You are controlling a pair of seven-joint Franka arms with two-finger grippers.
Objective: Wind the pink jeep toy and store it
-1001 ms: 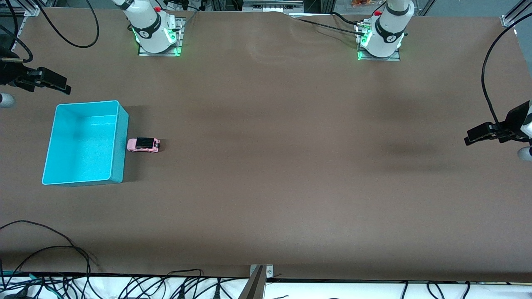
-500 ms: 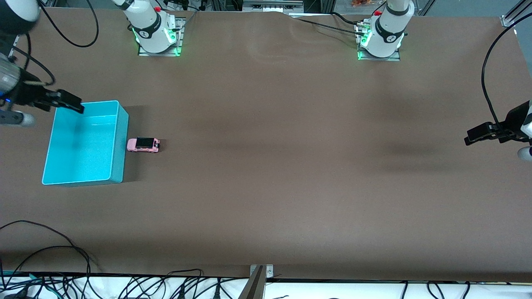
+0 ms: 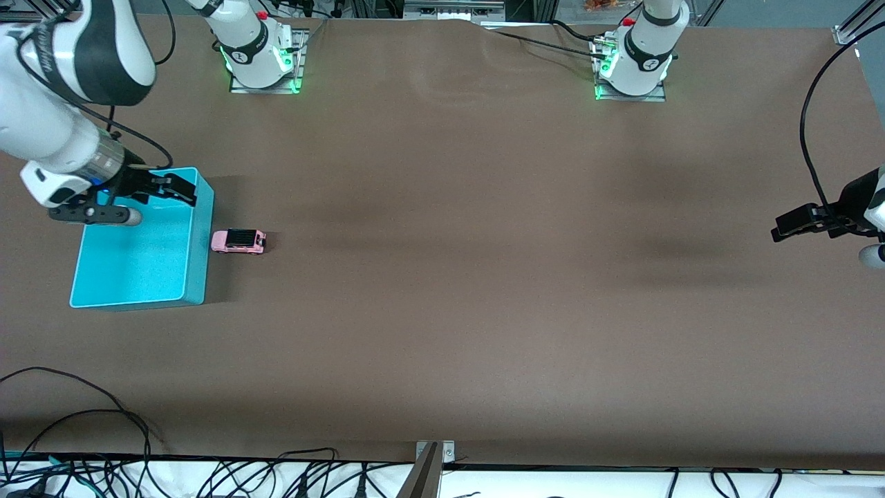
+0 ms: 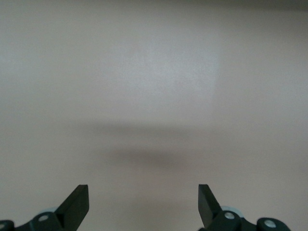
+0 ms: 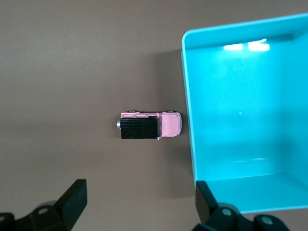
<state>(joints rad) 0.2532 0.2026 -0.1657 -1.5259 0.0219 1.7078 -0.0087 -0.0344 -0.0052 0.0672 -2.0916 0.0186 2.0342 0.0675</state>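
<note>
A turquoise bin [image 3: 197, 238] sits apparently empty, the pink jeep toy [image 3: 238, 241] just beside it on the table [image 3: 484, 277]. The right gripper [image 3: 181, 191] hovers over the bin's rim, fingers spread wide, holding nothing. The left gripper [image 3: 788, 227] waits wide open and empty at its end.

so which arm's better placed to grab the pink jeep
Right. The right gripper hangs open over the turquoise bin, right beside the pink jeep toy, which shows in its wrist view. The left gripper waits open over bare table at the left arm's end.
</note>
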